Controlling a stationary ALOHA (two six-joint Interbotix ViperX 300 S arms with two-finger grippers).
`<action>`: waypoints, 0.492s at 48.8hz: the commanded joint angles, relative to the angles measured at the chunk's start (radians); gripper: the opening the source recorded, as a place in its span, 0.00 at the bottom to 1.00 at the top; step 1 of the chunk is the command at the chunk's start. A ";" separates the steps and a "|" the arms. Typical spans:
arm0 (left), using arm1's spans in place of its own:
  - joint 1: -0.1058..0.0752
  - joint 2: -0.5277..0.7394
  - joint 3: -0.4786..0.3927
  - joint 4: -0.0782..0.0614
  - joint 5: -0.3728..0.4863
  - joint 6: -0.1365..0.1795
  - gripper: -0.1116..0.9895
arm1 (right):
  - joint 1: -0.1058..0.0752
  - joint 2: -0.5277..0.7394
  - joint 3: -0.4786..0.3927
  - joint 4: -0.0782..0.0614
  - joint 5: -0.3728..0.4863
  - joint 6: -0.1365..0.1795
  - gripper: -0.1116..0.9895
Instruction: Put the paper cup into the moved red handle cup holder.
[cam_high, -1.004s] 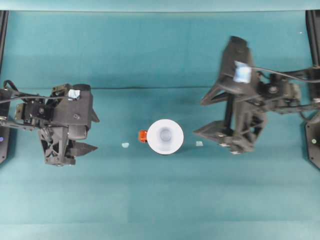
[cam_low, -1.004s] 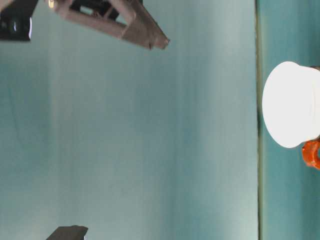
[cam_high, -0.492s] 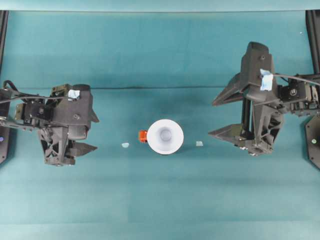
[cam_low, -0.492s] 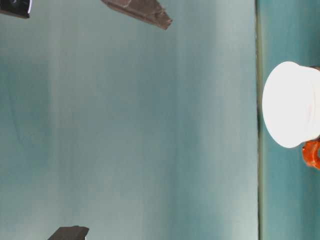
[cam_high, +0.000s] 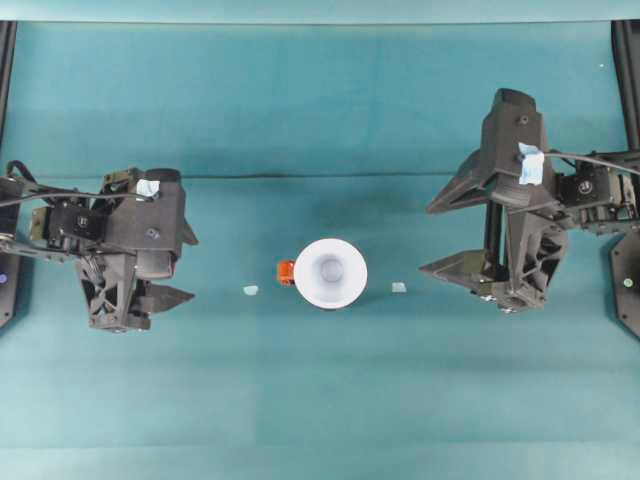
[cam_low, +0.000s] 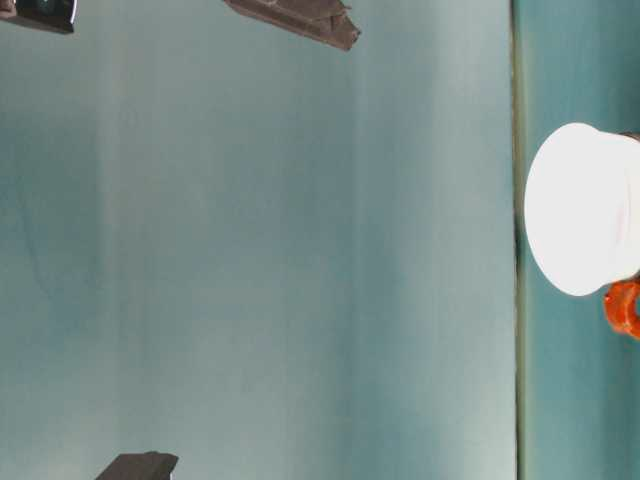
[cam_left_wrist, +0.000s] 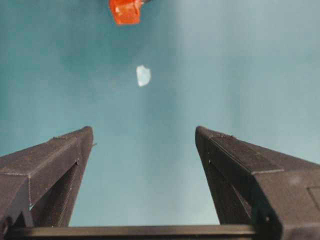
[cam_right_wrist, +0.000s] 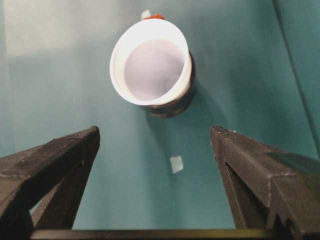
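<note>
Both tools hang spread and empty overhead: left tool (cam_high: 165, 270), right tool (cam_high: 440, 240), well apart from the paper cup (cam_high: 331, 272) seated in the red handle cup holder (cam_high: 286, 272) mid-worktop (cam_high: 320, 400). Right wrist view: rim level, black wall beneath. Judged placed; keep tools clear, avoid nudging it.

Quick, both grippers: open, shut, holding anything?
Left gripper: open, holding nothing.
Right gripper: open, holding nothing, apart from the paper cup.
</note>
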 joint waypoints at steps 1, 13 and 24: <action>0.000 -0.009 -0.009 0.002 -0.006 -0.002 0.92 | 0.002 -0.012 -0.006 -0.002 -0.014 -0.006 0.95; 0.000 -0.008 -0.009 0.002 -0.006 -0.002 0.92 | 0.003 -0.012 -0.003 -0.002 -0.017 -0.006 0.95; 0.000 -0.006 -0.009 0.002 -0.008 -0.002 0.92 | 0.003 -0.012 0.005 0.002 -0.017 -0.005 0.95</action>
